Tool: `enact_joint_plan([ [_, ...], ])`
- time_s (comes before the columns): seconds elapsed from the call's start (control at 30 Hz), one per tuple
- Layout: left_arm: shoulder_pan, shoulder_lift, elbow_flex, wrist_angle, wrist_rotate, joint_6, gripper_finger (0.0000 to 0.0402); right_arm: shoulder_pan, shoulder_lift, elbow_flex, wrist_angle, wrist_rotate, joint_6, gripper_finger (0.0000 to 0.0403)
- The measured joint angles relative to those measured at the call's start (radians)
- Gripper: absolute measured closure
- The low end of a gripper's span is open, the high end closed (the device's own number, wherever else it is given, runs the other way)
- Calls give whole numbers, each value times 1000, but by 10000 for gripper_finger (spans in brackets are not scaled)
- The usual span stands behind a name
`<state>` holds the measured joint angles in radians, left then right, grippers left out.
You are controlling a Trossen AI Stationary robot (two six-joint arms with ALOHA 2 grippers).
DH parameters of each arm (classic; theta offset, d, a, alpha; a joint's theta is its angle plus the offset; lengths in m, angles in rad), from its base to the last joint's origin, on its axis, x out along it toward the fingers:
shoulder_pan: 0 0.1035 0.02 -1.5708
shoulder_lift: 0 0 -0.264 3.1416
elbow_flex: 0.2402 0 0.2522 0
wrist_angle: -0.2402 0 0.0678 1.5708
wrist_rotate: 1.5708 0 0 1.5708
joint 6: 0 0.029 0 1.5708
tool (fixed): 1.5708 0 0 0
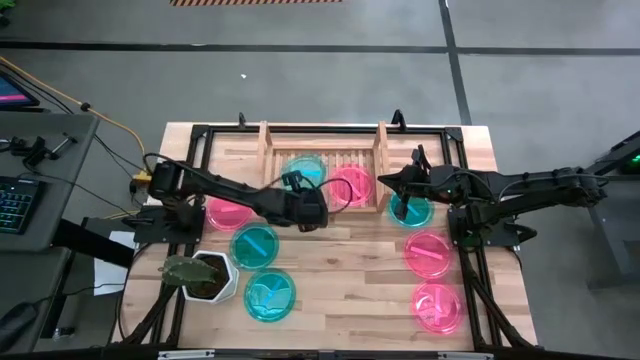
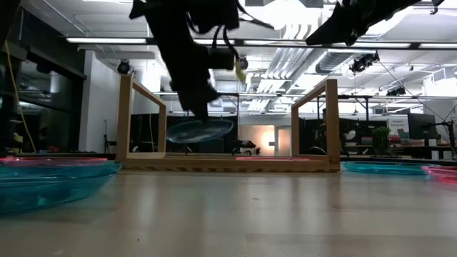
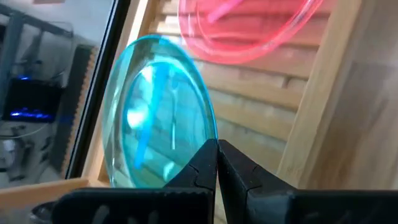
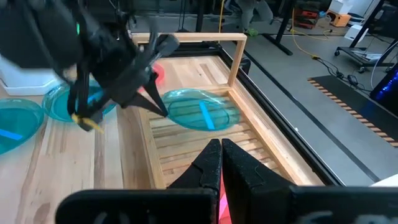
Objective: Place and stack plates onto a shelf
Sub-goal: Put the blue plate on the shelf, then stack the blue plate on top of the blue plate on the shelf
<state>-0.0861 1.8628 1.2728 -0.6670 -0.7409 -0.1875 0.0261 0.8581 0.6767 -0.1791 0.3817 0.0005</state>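
The wooden shelf (image 1: 265, 150) stands at the table's far middle. A pink plate (image 1: 352, 186) lies on its slats toward the right end. My left gripper (image 3: 216, 152) reaches in from the near left and is shut on a teal plate (image 1: 303, 166) over the shelf's left part. In the low view this teal plate (image 2: 200, 130) hangs above the shelf base (image 2: 228, 164). My right gripper (image 4: 221, 149) hovers shut and holding nothing by the shelf's right end. Other teal plates (image 1: 255, 245) and pink plates (image 1: 430, 252) lie flat on the table. My left gripper pinches the teal plate's rim (image 3: 200, 144) between its two fingers, at the edge nearest the table's front. The fingers slant down toward the far side. The plate is lifted clear of the slats and is slightly tilted, reaching away from the fingers.
A teal plate (image 1: 412, 210) lies on the table under my right arm. Another pink plate (image 1: 228, 212) lies under my left arm. A white pot with a plant (image 1: 205, 275) stands near left. Further plates (image 1: 270, 295) (image 1: 437, 305) lie toward the near edge.
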Motion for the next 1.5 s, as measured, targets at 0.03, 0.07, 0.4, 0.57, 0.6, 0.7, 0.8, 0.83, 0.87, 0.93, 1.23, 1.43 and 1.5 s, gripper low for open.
enact_joint_plan([
  [0.03, -3, 13, 0, -8, -11, -10, 401, 0, 0, 0, 0, 0, 0, 402],
  [0.07, -3, 26, 0, -11, -19, -23, 401, 0, 0, 0, 0, 0, 3, 402],
  [0.4, -2, 107, 0, -11, -2, -73, 401, 0, 0, 0, 3, 0, 2, 402],
  [0.57, 1, 123, 0, -11, -1, -81, 401, 0, 0, 0, 1, -1, 2, 402],
  [0.6, 1, 122, 0, -8, -2, -81, 401, 0, 0, 0, 0, -1, 2, 402],
  [0.7, 1, 122, 0, -8, -2, -81, 401, 0, 0, 0, 3, -1, 2, 402],
  [0.8, 1, 119, 0, -1, -1, -75, 401, 0, 0, 0, 4, -3, 1, 402],
  [0.83, 1, 119, 0, 6, 1, -73, 401, 0, 0, 0, 4, -7, 1, 402],
  [0.87, 1, 119, 0, 13, 6, -73, 400, 0, 0, 0, 4, -7, 1, 402],
  [0.93, 2, 119, 0, 26, 24, -49, 394, 0, 0, 0, 5, -6, 1, 402],
  [1.23, 2, 64, 0, 40, 86, 8, 326, 0, 0, 0, 11, -4, 0, 402],
  [1.43, -6, -104, 0, -10, 106, -23, 289, 0, 0, 0, 11, -3, 0, 402],
  [1.5, -16, -187, 0, -9, 124, -38, 282, 0, 0, 0, 11, -3, 0, 402],
])
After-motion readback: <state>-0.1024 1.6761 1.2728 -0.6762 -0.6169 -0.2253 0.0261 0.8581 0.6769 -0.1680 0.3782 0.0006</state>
